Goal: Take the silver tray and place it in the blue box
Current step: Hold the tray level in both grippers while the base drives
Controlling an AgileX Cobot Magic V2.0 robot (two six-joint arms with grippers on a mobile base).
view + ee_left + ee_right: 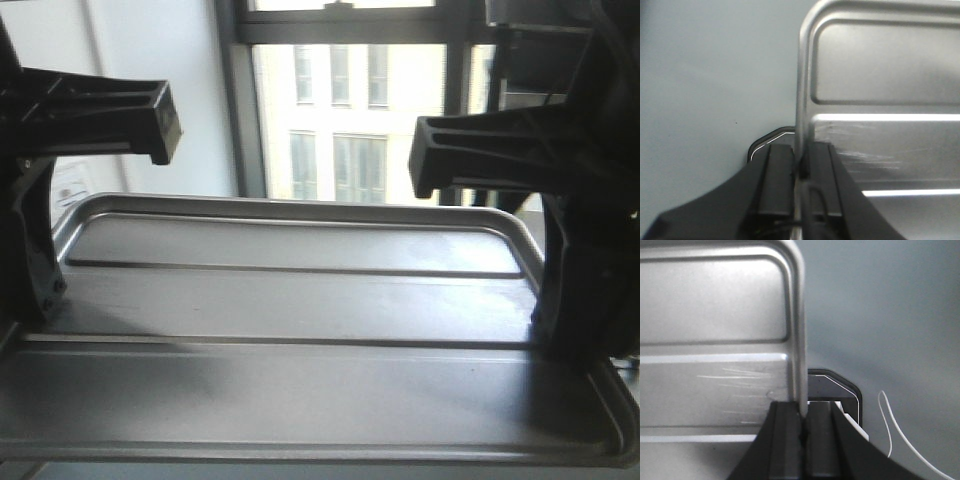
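L pincer [799, 156]: pads pressed together on the rolled rim of the silver tray [880, 65], one pad inside the rim, one outside, partway along the tray's left short edge. R pincer [803, 410] mirrors it on the right short edge w/ the same pinch on the rim.

Why held so (my read): the tray is wide, thin and shallow, so a one-side grip would let it twist or droop. The rim is the only part w/ enough body to bite, so opposite pinches share the load.

Front view: tray [300, 300] spans btwn the two arms, open side up, both ridges running edge to edge. Its far long rim sits against the window [330, 100], so it looks lifted. Can't tell if it's level or tipped toward the camera.

Edges & room: beyond each short edge the wrist views show mostly plain grey surface [705, 75]. A thin white cord [895, 430] lies off the right edge, apart from the tray. A dark rounded-corner piece [837, 385] sits just behind the R pads; can't tell what it is.

The blue box is in no view, so clearance there can't be judged. Prob. the arms must travel together at fixed spacing, else the rim slips or the tray bows. The outer pads will need room inside the box walls.
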